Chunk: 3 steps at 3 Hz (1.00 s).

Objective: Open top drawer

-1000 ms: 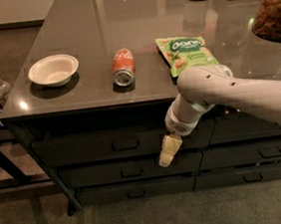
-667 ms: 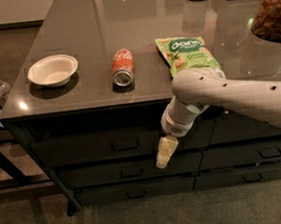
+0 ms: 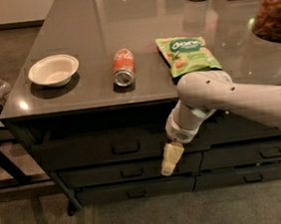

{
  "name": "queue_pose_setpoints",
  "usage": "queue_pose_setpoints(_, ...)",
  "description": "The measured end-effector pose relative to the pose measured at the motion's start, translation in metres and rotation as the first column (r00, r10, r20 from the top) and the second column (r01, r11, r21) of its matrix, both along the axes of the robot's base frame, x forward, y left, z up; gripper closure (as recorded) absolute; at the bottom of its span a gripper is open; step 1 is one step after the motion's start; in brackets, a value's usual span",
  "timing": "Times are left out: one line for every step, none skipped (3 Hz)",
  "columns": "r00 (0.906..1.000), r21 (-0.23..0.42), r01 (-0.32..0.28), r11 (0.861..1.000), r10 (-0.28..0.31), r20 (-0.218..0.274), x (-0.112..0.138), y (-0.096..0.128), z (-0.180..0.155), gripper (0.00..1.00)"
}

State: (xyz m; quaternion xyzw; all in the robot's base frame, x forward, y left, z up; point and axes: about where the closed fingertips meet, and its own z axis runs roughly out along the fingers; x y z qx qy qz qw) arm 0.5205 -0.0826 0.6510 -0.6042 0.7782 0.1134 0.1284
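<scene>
The glossy dark grey counter [image 3: 97, 33] filled most of the view. The white robot arm [image 3: 239, 98] reached in from the right, below the counter's front edge. The wide dark top drawer [image 3: 84, 152] sat flush under the counter, closed. On the counter lay a green snack bag [image 3: 187, 54], a white round bowl [image 3: 53, 70] and a red drink can [image 3: 123, 66] on its side. The cream gripper [image 3: 167, 168] pointed down before the drawer fronts, right of the small loop handle [image 3: 126, 148] and apart from it; whether it was wide or narrow could not be told.
</scene>
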Motion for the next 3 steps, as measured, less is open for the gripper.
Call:
queue_pose_setpoints(0.9995,0.042,0.020,0.999,-0.019,-0.024,-0.0406,-0.0163,0.0175,0.00)
queue_pose_setpoints(0.9995,0.042,0.020,0.999,-0.019,-0.023,-0.0405,-0.0163,0.0175,0.00)
queue_pose_setpoints(0.9999,0.057,0.015,0.998,-0.015,-0.003,-0.0353,-0.0126,0.0213,0.00)
